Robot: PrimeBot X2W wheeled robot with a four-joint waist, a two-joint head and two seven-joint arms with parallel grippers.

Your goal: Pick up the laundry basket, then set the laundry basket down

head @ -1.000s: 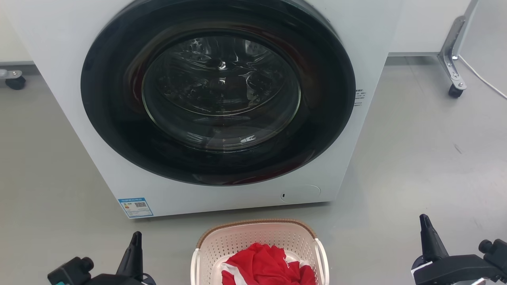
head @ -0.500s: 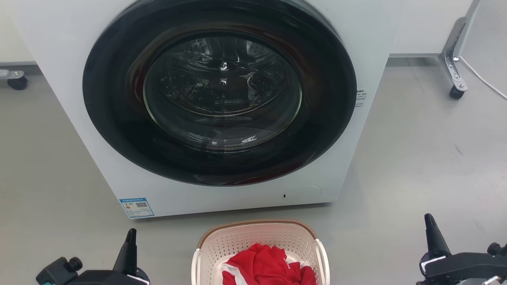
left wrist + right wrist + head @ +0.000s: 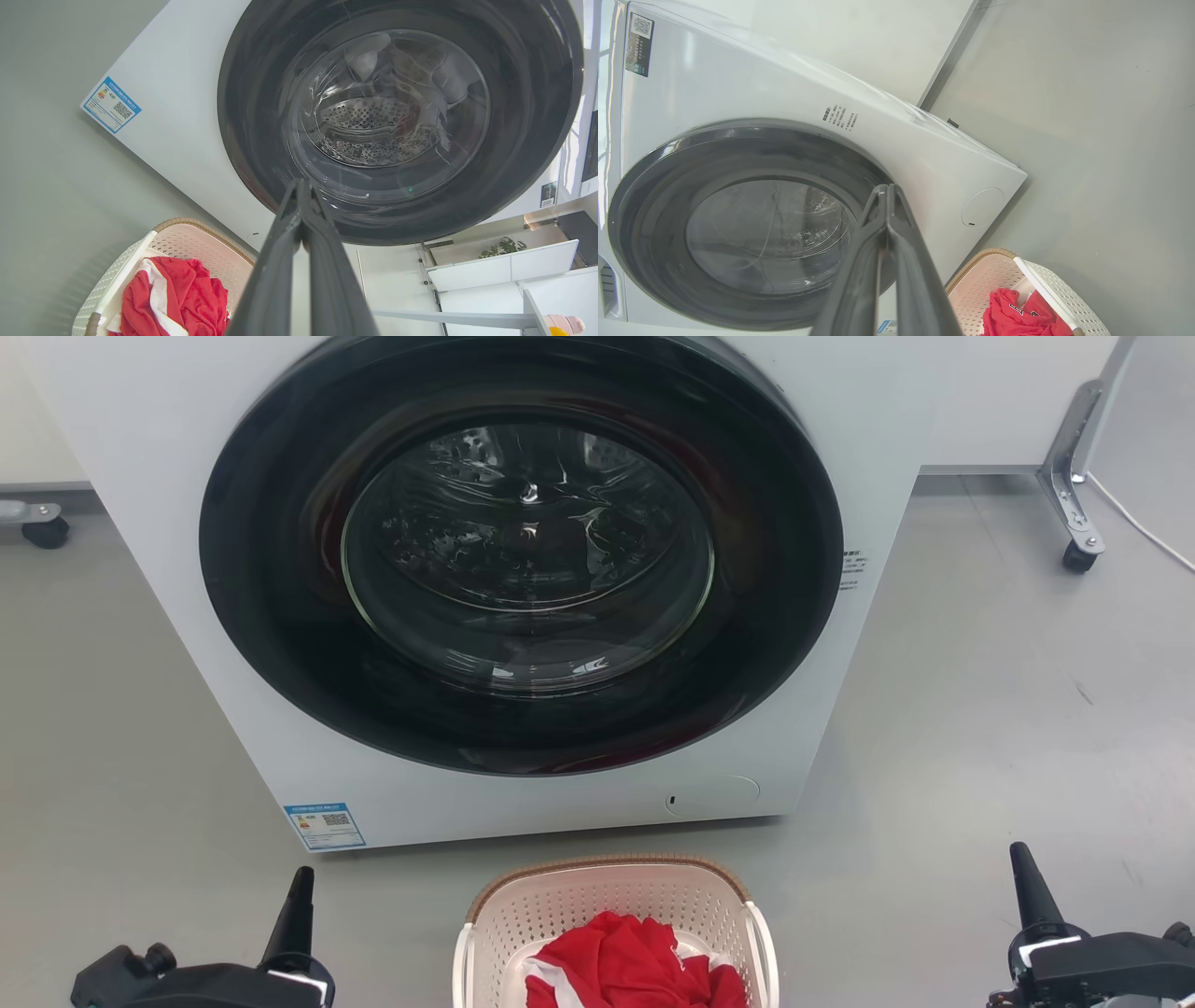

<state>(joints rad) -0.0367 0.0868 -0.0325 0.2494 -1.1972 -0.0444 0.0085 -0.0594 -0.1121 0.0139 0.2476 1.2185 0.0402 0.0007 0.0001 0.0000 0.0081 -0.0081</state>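
The laundry basket (image 3: 597, 901), cream-white and perforated with a brown woven-look rim, sits on the grey floor at the bottom centre of the head view, holding a red and white garment (image 3: 630, 961). Its white handles stand at both sides. My left gripper (image 3: 299, 887) is at the lower left, well clear of the basket, its fingers pressed together and empty. My right gripper (image 3: 1022, 863) is at the lower right, also shut on nothing. The left wrist view shows the basket (image 3: 196, 240) beside the shut fingers (image 3: 301, 200); the right wrist view shows the basket (image 3: 1057, 289) right of its shut fingers (image 3: 885, 196).
A white front-loading washing machine (image 3: 187, 644) with a dark round door (image 3: 523, 551) stands just behind the basket. A caster leg (image 3: 1074, 495) stands at the far right and another caster (image 3: 42, 527) at the far left. Grey floor spreads on both sides.
Both grippers have drawn slightly outward in the head view, the left toward the left edge, the right toward the right edge. The picture has shifted slightly. The basket stays put.
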